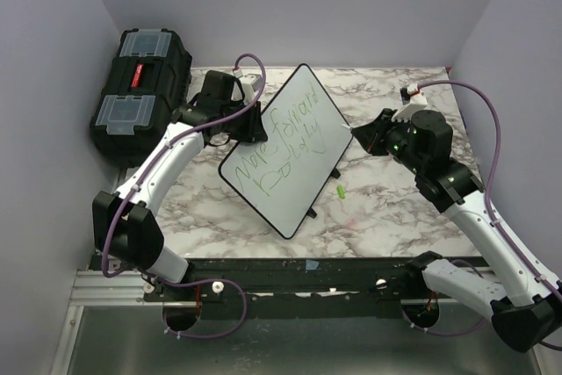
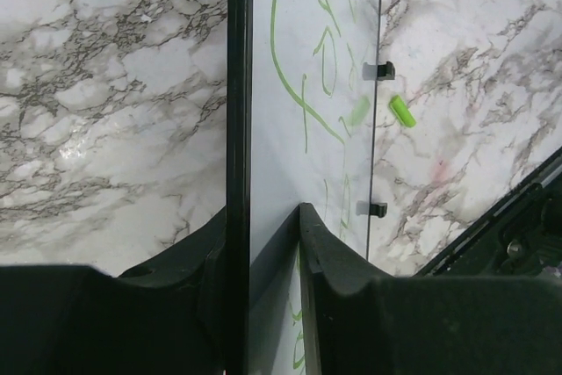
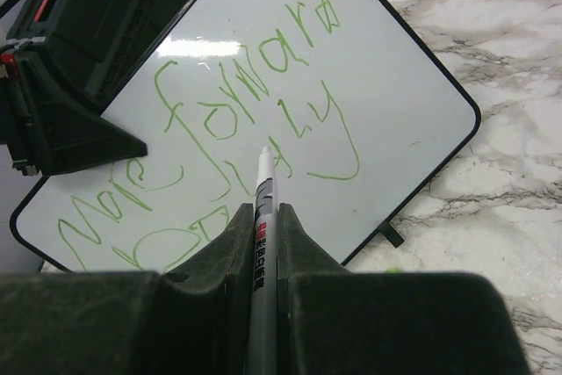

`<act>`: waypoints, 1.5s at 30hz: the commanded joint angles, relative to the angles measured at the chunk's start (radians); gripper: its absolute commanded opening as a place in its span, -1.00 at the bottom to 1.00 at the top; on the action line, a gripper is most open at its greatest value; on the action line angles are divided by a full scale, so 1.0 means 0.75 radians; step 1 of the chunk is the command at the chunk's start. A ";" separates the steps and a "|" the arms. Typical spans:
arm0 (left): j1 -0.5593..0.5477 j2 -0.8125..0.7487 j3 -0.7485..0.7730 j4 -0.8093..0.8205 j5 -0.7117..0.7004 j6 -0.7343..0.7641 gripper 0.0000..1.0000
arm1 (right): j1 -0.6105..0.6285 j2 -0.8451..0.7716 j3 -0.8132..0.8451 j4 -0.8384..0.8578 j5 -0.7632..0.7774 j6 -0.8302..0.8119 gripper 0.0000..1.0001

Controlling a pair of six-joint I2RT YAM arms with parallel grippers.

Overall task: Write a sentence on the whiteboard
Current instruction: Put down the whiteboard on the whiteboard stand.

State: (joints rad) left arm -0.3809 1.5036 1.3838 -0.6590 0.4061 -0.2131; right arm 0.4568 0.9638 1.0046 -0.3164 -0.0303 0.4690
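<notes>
You are looking down on a marble-patterned table with both arms reaching toward the whiteboard; the board sits at the table's middle, turned diagonally, one corner pointing to the far wall and one toward the arm bases. The sentence runs across its white face in thin green marker, in two lines; the upper line reads "Move forward", the lower looks like "Boldly".

Your left gripper is at the board's left edge; in the left wrist view the black rim runs between the two fingers, one on each side of the board; you cannot tell from the pictures whether they press on it or stand slightly slack.

Your right gripper is clenched on a white marker, the barrel pinched between both fingers and the tip pointing at the board's lower line; from above, this gripper sits just beside the board's right corner; whether the tip touches the surface cannot be told.

A small green cap lies on the table near the board's lower right edge, beside two short black feet that stick out from that edge. A black toolbox with clear lid compartments stands at the far left, behind the left arm.
</notes>
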 commanded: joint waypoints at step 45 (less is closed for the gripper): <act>-0.053 0.189 0.258 -0.300 -0.337 0.183 0.19 | 0.001 -0.024 -0.050 -0.009 -0.005 -0.036 -0.99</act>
State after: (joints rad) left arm -0.4145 1.6535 1.5166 -0.8364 0.2256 -0.0952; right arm 0.4568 0.9634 0.9741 -0.3161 -0.0307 0.4591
